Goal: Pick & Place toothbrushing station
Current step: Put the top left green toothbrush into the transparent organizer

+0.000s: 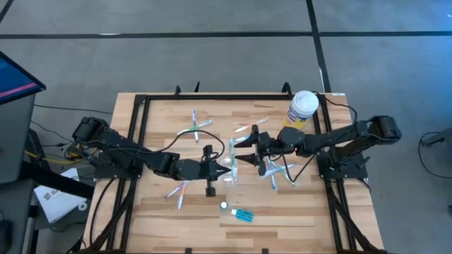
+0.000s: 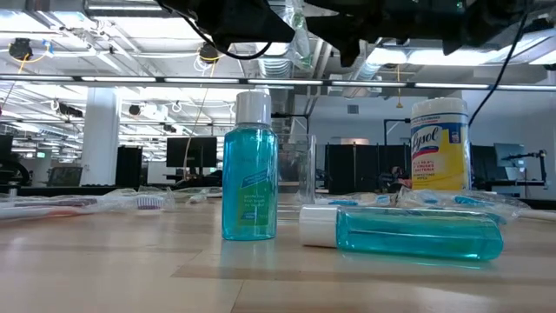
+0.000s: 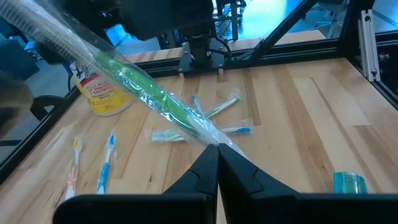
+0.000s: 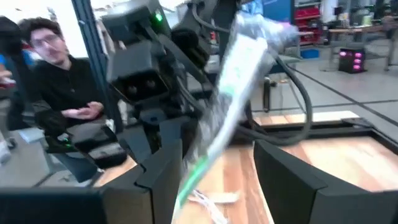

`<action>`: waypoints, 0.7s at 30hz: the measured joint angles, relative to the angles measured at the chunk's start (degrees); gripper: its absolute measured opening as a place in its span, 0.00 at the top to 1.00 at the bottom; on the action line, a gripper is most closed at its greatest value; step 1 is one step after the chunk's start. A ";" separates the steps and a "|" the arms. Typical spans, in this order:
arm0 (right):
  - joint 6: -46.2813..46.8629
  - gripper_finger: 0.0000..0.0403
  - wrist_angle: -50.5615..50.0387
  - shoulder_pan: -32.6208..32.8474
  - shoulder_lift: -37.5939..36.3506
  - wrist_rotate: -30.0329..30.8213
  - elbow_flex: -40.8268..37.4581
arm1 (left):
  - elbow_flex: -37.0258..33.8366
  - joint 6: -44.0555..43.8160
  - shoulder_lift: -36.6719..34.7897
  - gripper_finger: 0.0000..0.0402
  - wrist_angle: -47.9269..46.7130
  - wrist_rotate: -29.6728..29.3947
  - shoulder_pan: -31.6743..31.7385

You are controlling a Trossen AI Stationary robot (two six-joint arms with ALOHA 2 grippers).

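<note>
Both arms reach inward over the middle of the bench and nearly meet there. The left end effector [image 3: 217, 163] has its fingers pressed together, while the right end effector [image 4: 211, 180] apparently has its fingers partly open.

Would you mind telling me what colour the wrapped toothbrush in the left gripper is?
Green, clearest in the left wrist view: toothbrush, left gripper.
</note>
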 joint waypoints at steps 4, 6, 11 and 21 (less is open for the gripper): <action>0.17 0.52 -0.06 -0.42 0.61 -1.06 1.15 | 0.00 0.00 -0.02 1.00 0.02 0.08 0.00; 0.17 0.53 0.48 -0.58 2.13 -1.10 2.52 | 0.00 0.00 -0.02 1.00 0.04 0.22 0.00; 0.18 0.55 0.00 -0.51 6.03 -2.19 5.06 | 0.00 -0.01 -0.02 1.00 0.07 0.24 0.00; 0.33 0.63 -0.48 -1.89 4.52 -5.82 6.08 | -0.02 -0.02 -0.04 1.00 0.06 0.26 0.00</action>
